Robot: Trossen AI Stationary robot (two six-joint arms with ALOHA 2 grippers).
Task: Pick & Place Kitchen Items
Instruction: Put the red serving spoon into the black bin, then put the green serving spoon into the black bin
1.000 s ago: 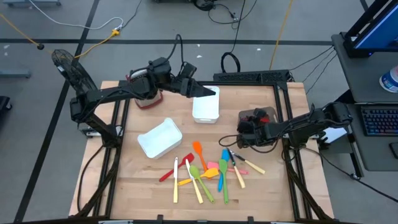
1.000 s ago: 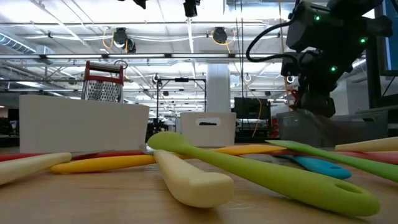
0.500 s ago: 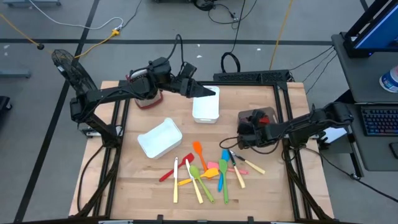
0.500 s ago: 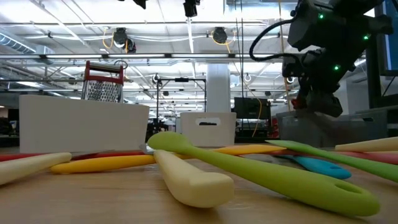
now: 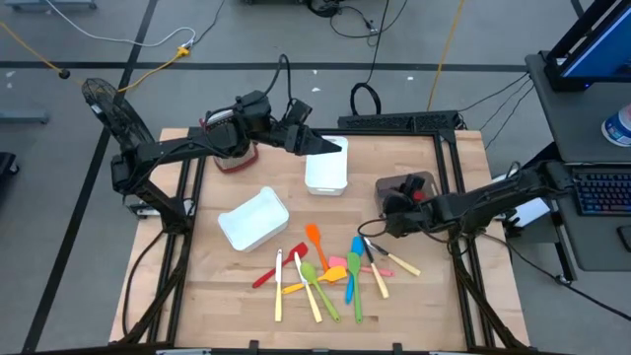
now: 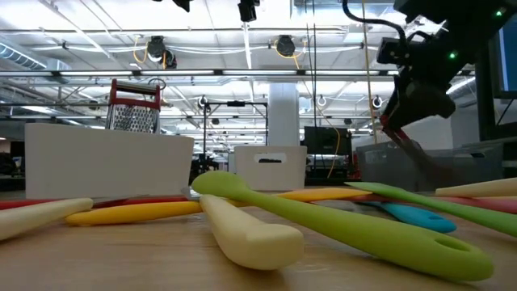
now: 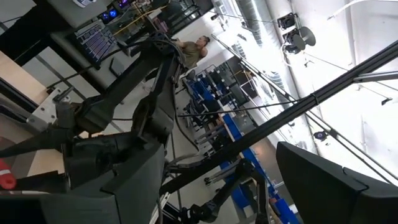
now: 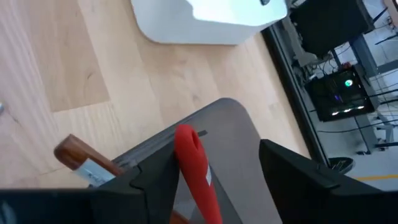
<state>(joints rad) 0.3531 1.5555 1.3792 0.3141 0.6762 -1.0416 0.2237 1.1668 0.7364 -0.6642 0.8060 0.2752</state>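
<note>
One red utensil [image 8: 194, 171] lies in the grey bin [image 8: 233, 134] between the right hand's [image 8: 214, 177] open fingers

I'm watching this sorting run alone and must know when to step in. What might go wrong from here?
1. The red spatula in the grey bin lies beside one finger of the open right claw; pulling away may drag it out.
2. The wooden handle seems to poke over the bin's rim and might tip out if bumped.
The left claw waits over the far white bin.
</note>
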